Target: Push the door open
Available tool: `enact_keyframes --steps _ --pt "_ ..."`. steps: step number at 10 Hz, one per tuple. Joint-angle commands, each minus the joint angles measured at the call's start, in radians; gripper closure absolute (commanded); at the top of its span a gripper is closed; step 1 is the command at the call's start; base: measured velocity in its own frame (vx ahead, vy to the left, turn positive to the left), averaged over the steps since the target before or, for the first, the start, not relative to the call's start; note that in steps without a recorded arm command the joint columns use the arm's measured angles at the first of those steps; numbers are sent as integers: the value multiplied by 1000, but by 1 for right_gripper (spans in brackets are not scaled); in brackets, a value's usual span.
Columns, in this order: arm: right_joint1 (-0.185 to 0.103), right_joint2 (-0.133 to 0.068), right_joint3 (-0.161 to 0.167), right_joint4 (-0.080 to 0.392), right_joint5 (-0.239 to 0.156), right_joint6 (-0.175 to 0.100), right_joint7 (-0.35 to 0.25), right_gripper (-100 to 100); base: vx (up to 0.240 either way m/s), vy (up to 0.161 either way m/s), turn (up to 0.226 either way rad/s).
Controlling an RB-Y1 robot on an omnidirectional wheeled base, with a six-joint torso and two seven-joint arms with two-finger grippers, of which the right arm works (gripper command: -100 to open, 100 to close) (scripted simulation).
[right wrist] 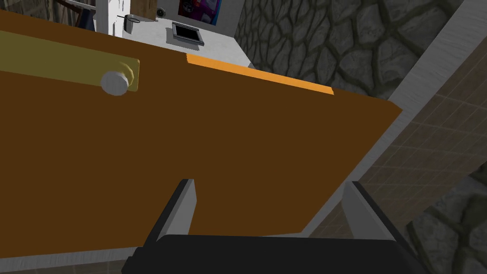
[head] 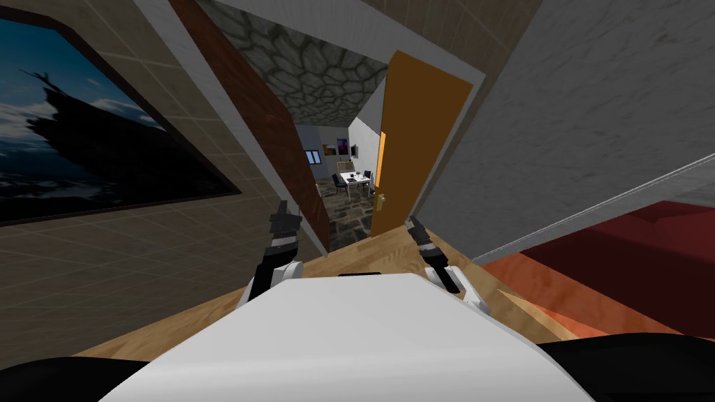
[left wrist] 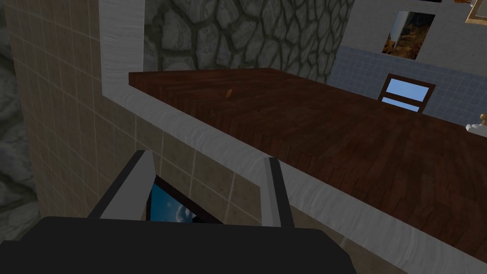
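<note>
An orange door stands swung partly open at the right of the doorway, with a pale knob on a yellow plate. A dark red-brown door leaf stands open at the left. My right gripper is open, facing the orange door's upper part. In the right wrist view the orange door lies just beyond the open right gripper, its knob off to one side. My left gripper is open beside the white door frame and the dark door leaf.
Through the gap a stone-floored room holds a white table with chairs. A large dark picture hangs on the tiled wall to my left. A red piece of furniture lies low at the right. Light wooden floor runs underfoot.
</note>
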Motion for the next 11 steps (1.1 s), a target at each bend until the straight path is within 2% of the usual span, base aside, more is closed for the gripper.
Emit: enact_keyframes --steps 1,11 --pt "-9 -9 -9 32 21 -8 -37 -100 81 -13 52" --pt "-53 -63 -66 223 133 -67 -237 -100 101 -18 55"
